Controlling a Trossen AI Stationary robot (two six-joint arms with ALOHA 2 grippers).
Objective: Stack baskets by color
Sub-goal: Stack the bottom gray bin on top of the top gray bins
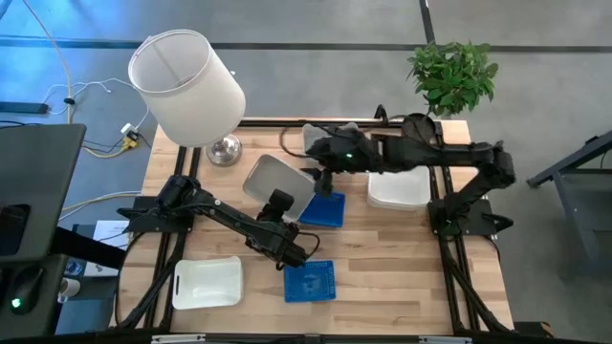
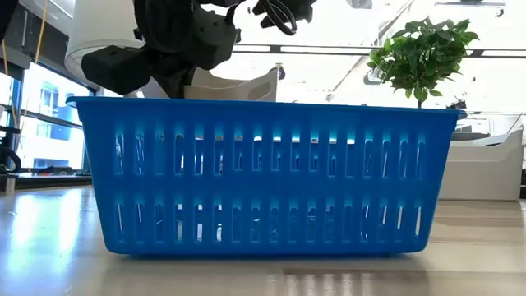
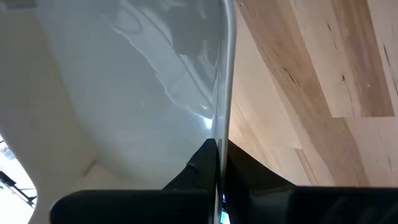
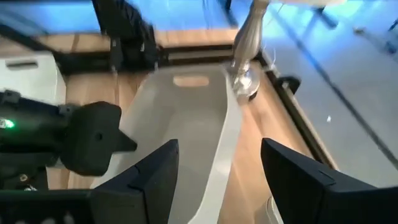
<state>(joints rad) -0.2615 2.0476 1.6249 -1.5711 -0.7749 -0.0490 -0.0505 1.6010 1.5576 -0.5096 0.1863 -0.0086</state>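
The high view looks straight down on the whole table (image 1: 382, 258). The low view sits at tabletop level, close against a blue basket (image 2: 267, 177). Both wrist views share the grey basket (image 4: 186, 124).

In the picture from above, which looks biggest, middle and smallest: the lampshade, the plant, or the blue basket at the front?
1. The lampshade looks biggest, though it stands taller, nearer the camera.
2. The plant.
3. The front blue basket looks smallest.

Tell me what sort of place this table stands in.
Probably a robotics lab or workshop: a wooden table holding two arms, a bare grey floor with loose cables, and a monitor beside it.
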